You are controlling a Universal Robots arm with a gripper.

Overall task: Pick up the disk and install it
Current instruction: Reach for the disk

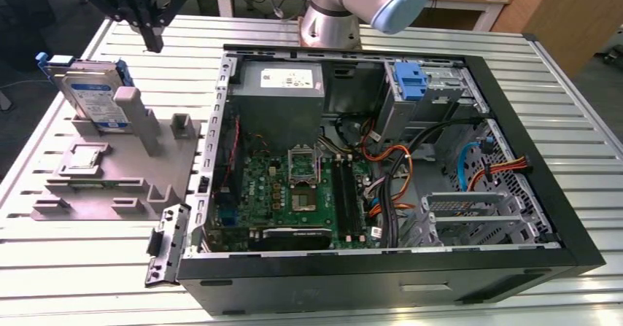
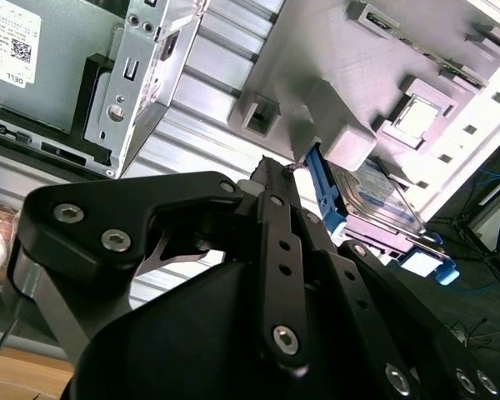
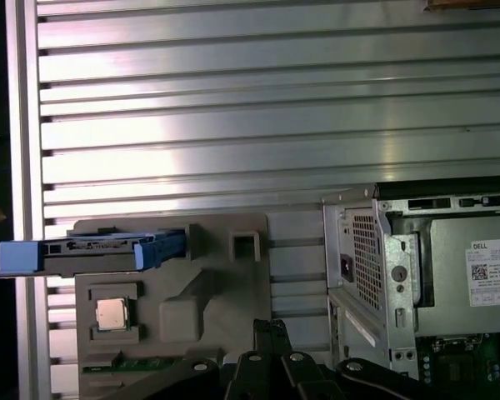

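**Pincer shut and empty, above and to the right of the disk**

Pincer (image 1: 153, 47) hangs with its two fingers pressed together and nothing between them. It is above the worktop (image 1: 58, 268) at the exterior view's left, to the right of the disk (image 1: 93, 96). The disk stands on its edge in a grey holder (image 1: 117, 195), with blue rails (image 1: 122, 74) on its sides, and nothing touches it.

I judge the step in hand to be the approach for the grasp. To do it well, the fingers should part wider than the disk is thick before they come down. They should also line up with its thin upper edge, which the first wrist view shows as a narrow strip (image 3: 92, 250). It seems better to clamp on the flat faces than on the rails, which look like soft plastic. A straight lift should keep the disk from jamming in its slot.

A post (image 1: 141, 122) of the holder rises just beside the disk, and a finger could strike it. A chip (image 1: 86, 158) lies in the holder, nearer. At the right stands the open case (image 1: 574, 246), with a power supply (image 1: 279, 85), a blue bracket (image 1: 409, 82) and loose cables (image 1: 389, 173) inside. Its left wall stands between the holder and the inside.
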